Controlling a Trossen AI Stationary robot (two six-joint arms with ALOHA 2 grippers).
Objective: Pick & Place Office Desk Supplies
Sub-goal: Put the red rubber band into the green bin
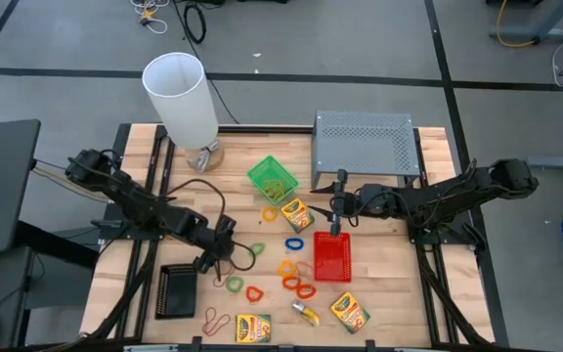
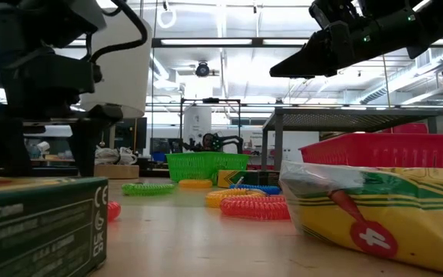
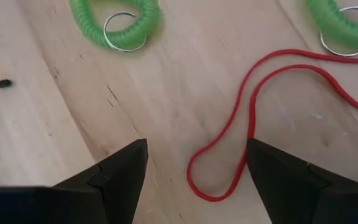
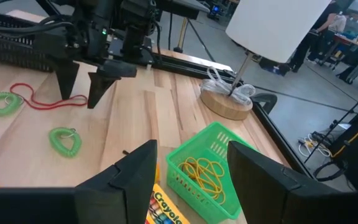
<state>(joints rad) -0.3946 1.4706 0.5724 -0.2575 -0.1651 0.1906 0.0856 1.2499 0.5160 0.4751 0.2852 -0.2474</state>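
A: Left end effector (image 3: 194,165) open wide, empty, poised low over the table (image 3: 166,93), straddling the near end of the red band (image 3: 229,134). Probably lined up to pinch it.

B: Green loop (image 3: 114,25) just beyond, untouched. Right end effector (image 4: 188,168) farther off, spread and empty, hovering near the green tray (image 4: 213,146) holding yellow bands (image 4: 205,169); likely waiting.

Pale wood-grain surface (image 1: 389,293); red tray (image 1: 331,257), green tray (image 1: 272,178), black tray (image 1: 176,290); yellow-green crayon boxes (image 1: 350,312); thin red band (image 3: 241,124); green coiled loops (image 3: 114,22); grey perforated riser (image 1: 365,142).
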